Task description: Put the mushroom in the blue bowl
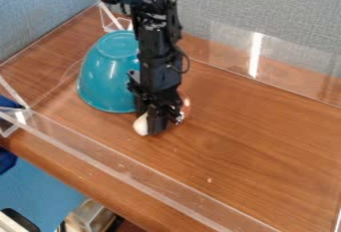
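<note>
— Where does the arm stand right now?

— The black arm reaches down from about twelve o'clock of the picture, and its gripper [159, 122] points straight down at the wooden table [253, 146], just left of the centre.

— And the mushroom?

— The mushroom [144, 125] lies on the table right at the fingertips. Its cream-white stem pokes out at the gripper's nine o'clock side, and a bit of orange-brown cap shows at the three o'clock side, so the black fingers sit across its middle.

— So the jaws are on it?

— They look drawn in narrow around the mushroom, pinching it from both sides, though the fingers hide the exact contact. The mushroom sits low, at table level as far as I can see.

— Where is the blue bowl?

— The blue bowl [104, 72] rests at roughly ten o'clock from the gripper, close by, turned upside down with the glossy teal outside facing the camera. The arm's column partly covers its right edge.

— Anything around them?

— A clear plastic wall [80, 141] rings the table; its near edge runs at about seven o'clock from the mushroom.
</note>
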Controlling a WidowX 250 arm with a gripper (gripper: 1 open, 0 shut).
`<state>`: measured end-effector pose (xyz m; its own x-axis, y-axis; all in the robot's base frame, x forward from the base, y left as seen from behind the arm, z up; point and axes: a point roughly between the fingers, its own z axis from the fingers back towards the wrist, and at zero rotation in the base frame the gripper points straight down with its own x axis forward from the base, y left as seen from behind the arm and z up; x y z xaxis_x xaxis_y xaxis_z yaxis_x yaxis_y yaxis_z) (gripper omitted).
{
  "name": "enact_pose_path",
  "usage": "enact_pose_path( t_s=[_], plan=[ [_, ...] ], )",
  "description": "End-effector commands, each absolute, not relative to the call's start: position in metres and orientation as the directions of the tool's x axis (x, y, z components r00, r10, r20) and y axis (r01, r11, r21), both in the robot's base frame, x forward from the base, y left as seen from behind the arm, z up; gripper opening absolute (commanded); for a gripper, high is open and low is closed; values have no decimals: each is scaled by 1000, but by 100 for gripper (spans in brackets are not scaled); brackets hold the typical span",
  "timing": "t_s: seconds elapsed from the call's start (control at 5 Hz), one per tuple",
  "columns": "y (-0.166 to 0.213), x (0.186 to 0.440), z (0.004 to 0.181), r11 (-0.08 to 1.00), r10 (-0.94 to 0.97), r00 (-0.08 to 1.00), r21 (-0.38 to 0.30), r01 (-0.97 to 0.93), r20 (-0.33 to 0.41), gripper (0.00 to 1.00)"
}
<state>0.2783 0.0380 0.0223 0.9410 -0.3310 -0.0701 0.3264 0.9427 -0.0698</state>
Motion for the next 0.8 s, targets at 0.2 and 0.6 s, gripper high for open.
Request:
enact_pose_path(
  t_s=[0.2,0.6],
  plan=[
    [15,276,33,915,-400,916,-66,398,-26,0],
    [7,267,35,907,-417,909,-79,415,-17,0]
  ],
)
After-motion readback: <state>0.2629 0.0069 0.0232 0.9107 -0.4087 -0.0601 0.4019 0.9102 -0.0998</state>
